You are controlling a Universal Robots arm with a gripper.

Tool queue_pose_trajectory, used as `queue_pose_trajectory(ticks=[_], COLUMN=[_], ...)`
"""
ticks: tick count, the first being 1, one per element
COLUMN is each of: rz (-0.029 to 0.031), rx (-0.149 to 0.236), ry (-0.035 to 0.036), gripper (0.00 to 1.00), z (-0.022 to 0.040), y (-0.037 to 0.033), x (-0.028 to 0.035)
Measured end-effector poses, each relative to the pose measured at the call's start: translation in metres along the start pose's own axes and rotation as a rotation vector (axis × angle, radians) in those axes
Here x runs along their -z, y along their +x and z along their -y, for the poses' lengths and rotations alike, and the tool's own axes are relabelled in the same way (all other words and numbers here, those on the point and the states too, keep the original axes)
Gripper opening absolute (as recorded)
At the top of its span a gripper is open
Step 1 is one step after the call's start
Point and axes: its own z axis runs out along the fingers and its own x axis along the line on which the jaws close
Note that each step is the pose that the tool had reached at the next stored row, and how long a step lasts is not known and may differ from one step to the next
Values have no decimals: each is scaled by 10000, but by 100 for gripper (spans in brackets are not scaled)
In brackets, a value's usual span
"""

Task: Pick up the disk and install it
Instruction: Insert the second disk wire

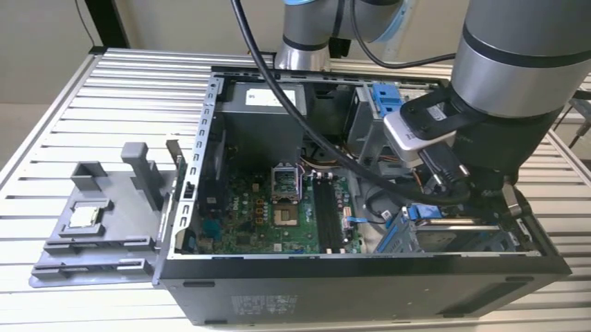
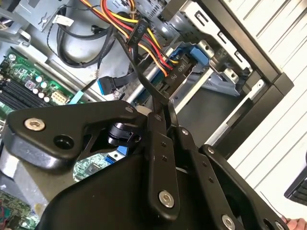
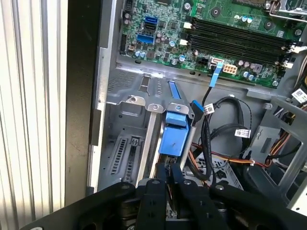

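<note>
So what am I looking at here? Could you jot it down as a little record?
Setting: open computer case on a slatted metal table
Arm: gripper down inside the case's drive bay
Disk: disk blue-framed, in the bay at the gripper's tip; grip unclear
Aside: grey tray holding a small square chip

1. We see a ribbed aluminium table (image 1: 83, 111) extending on all sides beneath the tool.
2. We see a plain beige wall (image 1: 185, 21) beyond the table, behind the tool.
</note>
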Motion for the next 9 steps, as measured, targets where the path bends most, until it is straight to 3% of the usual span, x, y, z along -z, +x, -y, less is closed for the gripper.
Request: queue_pose_trajectory(ticks=[3,9], rz=[-55,-68], rx=[-180,-217], ry=[-4,-4], gripper=[0,0], z=[-1,-1], y=[0,0], x=[-1,-2])
